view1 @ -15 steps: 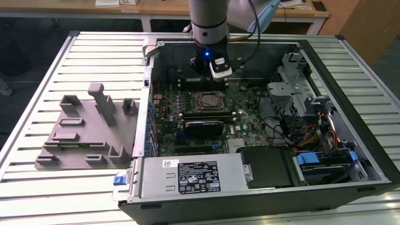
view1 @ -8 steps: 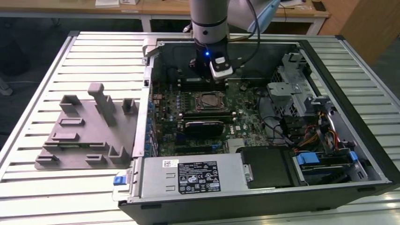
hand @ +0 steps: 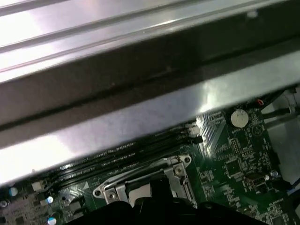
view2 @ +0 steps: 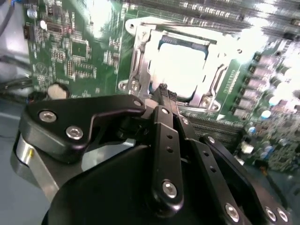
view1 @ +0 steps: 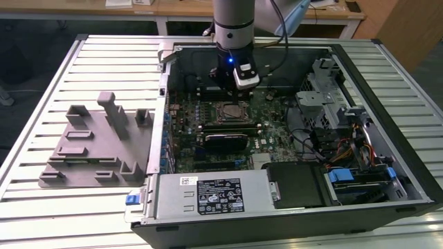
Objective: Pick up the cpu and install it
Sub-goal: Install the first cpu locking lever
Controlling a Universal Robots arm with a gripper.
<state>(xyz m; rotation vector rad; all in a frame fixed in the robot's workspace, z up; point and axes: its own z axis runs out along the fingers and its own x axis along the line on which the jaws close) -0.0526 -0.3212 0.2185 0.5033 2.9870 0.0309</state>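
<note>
In the exterior view, the pincer hangs inside the open computer case on the slatted bench, with the socket just below it; a grey fixture lies well apart. In the second wrist view, the cpu, a pale silver square plate, sits in the socket frame just beyond the fingertips, which appear drawn together and hold nothing. In the first wrist view, the motherboard carries a coin cell. No writing is legible.
</note>
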